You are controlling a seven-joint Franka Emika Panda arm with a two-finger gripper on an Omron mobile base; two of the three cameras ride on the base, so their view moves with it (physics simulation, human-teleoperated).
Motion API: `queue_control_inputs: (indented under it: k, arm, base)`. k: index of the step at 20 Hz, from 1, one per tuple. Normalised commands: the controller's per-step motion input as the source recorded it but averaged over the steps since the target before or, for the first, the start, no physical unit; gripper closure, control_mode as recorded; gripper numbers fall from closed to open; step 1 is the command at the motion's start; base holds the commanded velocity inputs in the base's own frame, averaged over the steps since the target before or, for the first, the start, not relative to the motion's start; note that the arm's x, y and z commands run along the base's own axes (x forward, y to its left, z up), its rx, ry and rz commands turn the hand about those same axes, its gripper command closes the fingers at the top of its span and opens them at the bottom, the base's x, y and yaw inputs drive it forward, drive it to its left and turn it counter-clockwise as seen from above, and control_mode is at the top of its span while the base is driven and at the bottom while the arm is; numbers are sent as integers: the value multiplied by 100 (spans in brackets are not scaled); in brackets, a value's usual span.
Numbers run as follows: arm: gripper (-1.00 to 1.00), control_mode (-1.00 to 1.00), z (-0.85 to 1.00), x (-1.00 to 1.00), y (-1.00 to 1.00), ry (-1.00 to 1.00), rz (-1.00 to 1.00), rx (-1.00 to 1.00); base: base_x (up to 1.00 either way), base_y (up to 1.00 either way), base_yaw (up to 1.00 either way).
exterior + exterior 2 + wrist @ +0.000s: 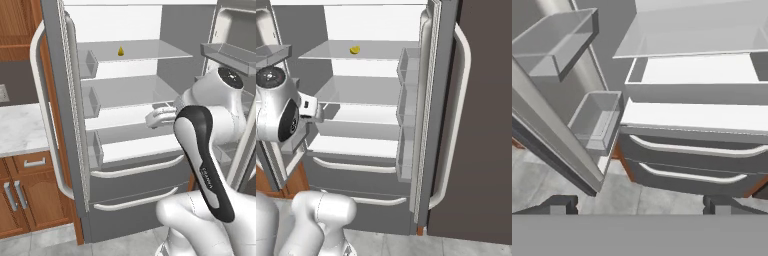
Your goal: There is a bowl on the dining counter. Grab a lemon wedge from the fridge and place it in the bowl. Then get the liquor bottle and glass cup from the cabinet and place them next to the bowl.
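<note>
Left base view: the arm is being held bent before the open fridge [150, 125].
The gripper [640, 205] is being kept wide open and empty, pointed at the lower drawers [692, 165]; the lemon wedge [121, 51] is lying on the upper shelf [150, 50].

The fridge [70, 125] was grey outside, with a white interior and pale grey shelves; its curved handles [42, 115] were white; the lemon wedge [121, 51], in the upper middle of the frame, was yellow; the cabinets [20, 195] at lower left were brown wood; the countertop [20, 127] at left was white marble with grey veins.
</note>
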Motion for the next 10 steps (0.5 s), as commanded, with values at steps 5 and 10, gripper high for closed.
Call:
queue_control_inputs:
  k: [5,10]
  arm:
    - [-100,-100,-7,3,0,0,0,0]
    - [-100,-100,-3,8,0,0,0,0]
  base:
    - [0,0,0]
    - [0,0,0]
